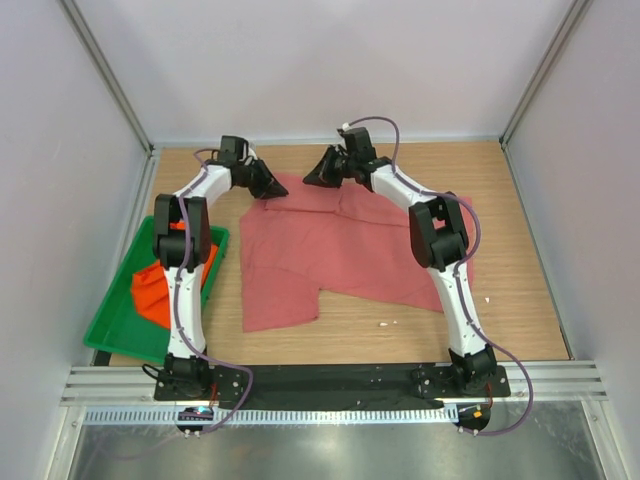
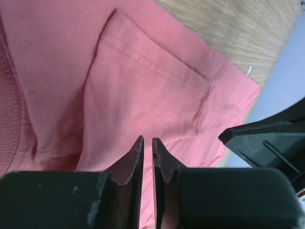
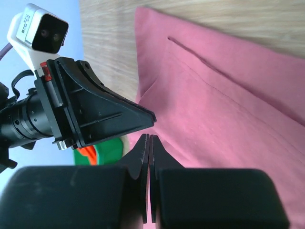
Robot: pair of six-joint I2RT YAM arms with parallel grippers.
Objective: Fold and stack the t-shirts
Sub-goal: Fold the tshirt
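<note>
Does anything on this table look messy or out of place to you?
The orange shirt lies crumpled in the green tray at left, not folded. The pink shirt is spread unevenly, its near edge stepped. A small white scrap sits on the table near it.

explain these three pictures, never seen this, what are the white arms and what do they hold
Two robot arms are bolted to a table, each ending in a two-finger gripper. The wide picture looks down from above; the close-ups come from cameras on the wrists. A pink t-shirt lies spread on the table; an orange t-shirt sits in a green tray at the left. At the pink shirt's far edge the right gripper is shut and the left gripper nearly so; whether either pinches cloth is unclear.
</note>
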